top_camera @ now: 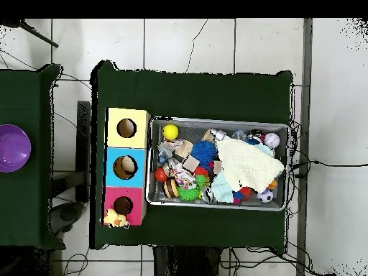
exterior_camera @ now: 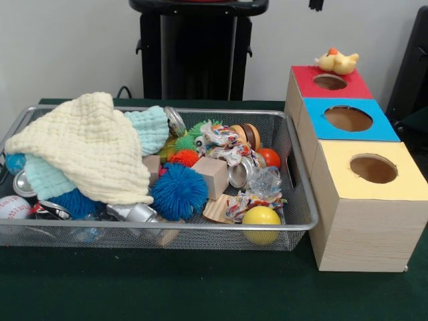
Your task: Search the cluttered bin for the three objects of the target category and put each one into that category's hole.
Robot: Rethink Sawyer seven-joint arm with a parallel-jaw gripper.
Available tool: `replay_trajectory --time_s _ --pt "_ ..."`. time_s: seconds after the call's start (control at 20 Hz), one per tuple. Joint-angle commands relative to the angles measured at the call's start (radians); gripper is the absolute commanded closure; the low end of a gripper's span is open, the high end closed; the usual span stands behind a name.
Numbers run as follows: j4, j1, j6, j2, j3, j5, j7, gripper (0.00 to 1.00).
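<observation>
The yellow ball (exterior_camera: 261, 223) lies nearest, inside the wire bin (exterior_camera: 304, 224) on the bench (exterior_camera: 200, 294); the cloth (exterior_camera: 87, 147) hides much clutter; the three-hole box (exterior_camera: 361, 200) stands beside it, a toy duck (exterior_camera: 337, 61) by its red hole (exterior_camera: 330, 81); the gripper is just visible, ordered closed; sorting looks unstarted.

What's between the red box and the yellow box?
The blue box sits between the red box and the yellow box. All three stand in one row beside the bin, and both views show it.
</observation>
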Motion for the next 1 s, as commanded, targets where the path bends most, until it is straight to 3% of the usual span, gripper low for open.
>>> replay_trajectory --time_s 0.05,0.3,0.45,0.6,0.75,0.9,1.0 --pt "0.071 -0.187 -0.371 0.237 0.301 -0.104 0.215 1.00" --pt "0.021 -0.219 -0.577 0.455 0.226 -0.307 0.275 1.00" --pt "0.002 -0.217 -0.617 0.507 0.200 -0.360 0.299 1.00" --pt "0.002 -0.199 -0.591 0.479 0.208 -0.348 0.336 1.00" --pt "-0.003 -0.153 -0.504 0.393 0.213 -0.291 0.339 1.00" --pt "-0.028 -0.030 -0.403 0.309 0.135 -0.211 0.270 1.00" --pt "-0.038 0.001 -0.373 0.292 0.146 -0.184 0.314 1.00"
